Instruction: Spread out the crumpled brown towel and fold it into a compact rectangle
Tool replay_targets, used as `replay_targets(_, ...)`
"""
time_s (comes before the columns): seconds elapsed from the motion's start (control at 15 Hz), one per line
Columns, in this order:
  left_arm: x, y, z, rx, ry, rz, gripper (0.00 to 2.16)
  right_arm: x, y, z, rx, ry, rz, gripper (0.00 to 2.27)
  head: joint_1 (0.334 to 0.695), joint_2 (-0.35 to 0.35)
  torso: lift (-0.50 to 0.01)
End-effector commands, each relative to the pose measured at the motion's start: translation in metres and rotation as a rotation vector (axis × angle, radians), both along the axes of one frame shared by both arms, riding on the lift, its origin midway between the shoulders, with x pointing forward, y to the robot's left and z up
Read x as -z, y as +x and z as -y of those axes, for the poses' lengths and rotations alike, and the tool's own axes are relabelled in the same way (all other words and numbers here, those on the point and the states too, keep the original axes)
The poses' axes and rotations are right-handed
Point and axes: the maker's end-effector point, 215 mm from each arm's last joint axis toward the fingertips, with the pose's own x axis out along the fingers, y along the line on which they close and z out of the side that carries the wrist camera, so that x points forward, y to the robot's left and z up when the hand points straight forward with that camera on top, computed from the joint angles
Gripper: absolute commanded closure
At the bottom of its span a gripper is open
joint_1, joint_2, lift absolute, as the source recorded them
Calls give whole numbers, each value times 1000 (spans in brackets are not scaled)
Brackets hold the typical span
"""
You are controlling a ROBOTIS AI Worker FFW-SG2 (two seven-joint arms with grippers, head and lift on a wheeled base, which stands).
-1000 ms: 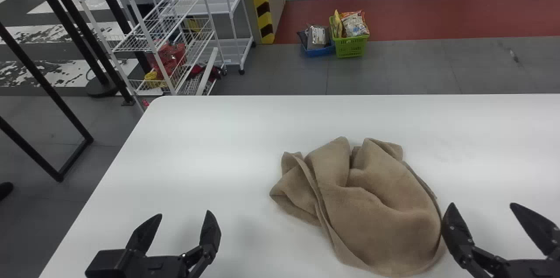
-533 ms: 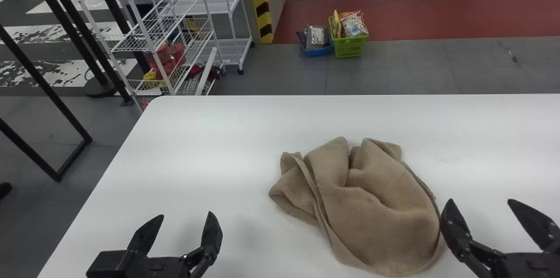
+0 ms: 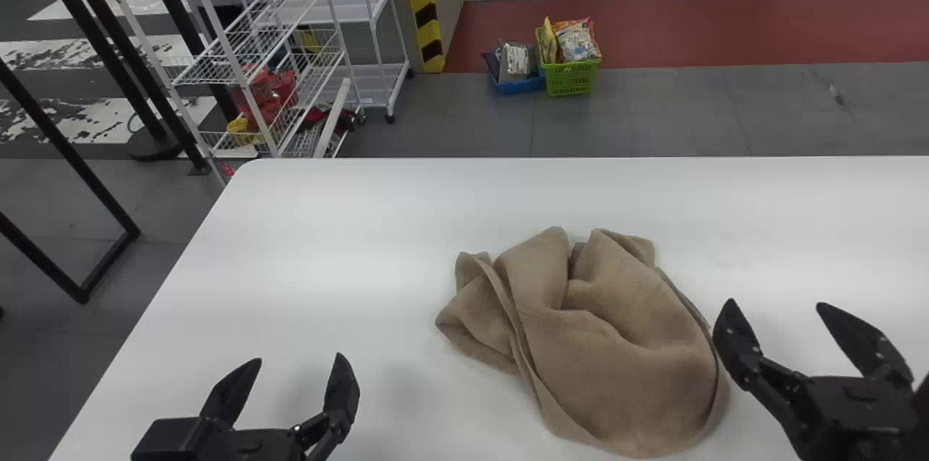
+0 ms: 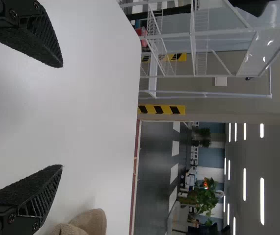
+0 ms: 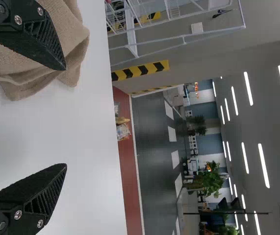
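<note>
Both wide open and empty, my left claw [image 3: 299, 357] is at nine o'clock and my right claw [image 3: 774, 303] at three from one crumpled towel [image 3: 602, 337] on one desk [image 3: 348, 229].

Clear tabletop [image 3: 348, 243] stretches btwn L end effector [image 3: 296, 363] & crumpled towel [image 3: 595, 337], which blocks low path left from R end effector [image 3: 776, 308].

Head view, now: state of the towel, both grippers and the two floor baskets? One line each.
Towel: crumpled, on the table, neither spread nor folded into a rectangle.
Left gripper: open, empty, away from the towel.
Right gripper: open, empty, one finger at the towel's right edge; contact can't be told.
Green basket: upright, loaded with packets.
Blue basket: loaded, beside the green one.
</note>
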Motion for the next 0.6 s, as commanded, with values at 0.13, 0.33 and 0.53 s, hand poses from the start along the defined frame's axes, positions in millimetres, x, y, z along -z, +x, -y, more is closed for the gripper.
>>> replay_targets(0.13, 2, 0, 0, 2, 1, -9, 76, 2, 24, 3, 11, 58, -6, 167, 695, 169, -127)
replay_targets(0.33, 1, 1, 0, 2, 1, -9, 76, 4, 44, 3, 14, 115, -14, 191, 695, 164, -127)
replay_targets(0.53, 3, 1, 1, 3, 3, -15, 76, 0, 57, -9, -5, 141, -13, 218, 695, 161, -127)
